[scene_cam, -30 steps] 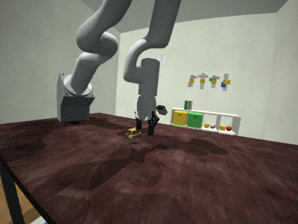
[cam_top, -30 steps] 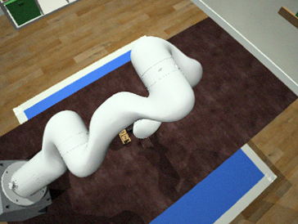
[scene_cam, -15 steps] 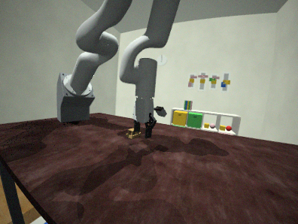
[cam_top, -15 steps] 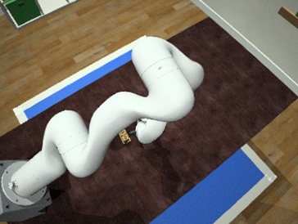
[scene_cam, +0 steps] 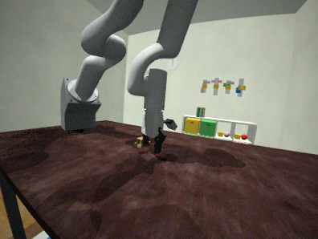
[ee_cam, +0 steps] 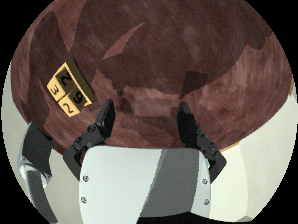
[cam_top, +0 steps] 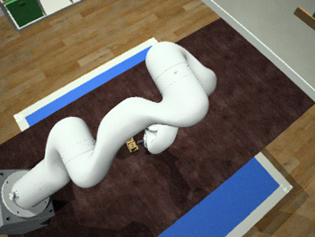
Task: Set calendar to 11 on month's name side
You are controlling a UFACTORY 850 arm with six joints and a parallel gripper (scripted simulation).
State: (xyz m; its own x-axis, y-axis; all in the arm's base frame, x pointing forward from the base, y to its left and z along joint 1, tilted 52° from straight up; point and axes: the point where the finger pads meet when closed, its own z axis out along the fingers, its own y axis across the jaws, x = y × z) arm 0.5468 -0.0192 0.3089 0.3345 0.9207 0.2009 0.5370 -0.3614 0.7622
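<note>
One robot arm (cam_top: 129, 113) (scene_cam: 154, 86), four wall pictures (scene_cam: 205, 86), two dark fingers

On the small wooden calendar's cubes (ee_cam: 69, 89), I can read a 3 and a 2 on the pale faces; the shaded faces show a 2 and what looks like a 9 or 6.

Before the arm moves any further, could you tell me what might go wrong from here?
The open pincer stands beside the calendar, not around it, so closing here would probably catch nothing. A sideways sweep toward the calendar might let the nearer finger knock its cubes or shift the tray. The wrist view shows 3, 2 and other digits on different faces, so the wrong face could be taken for the date side.
</note>
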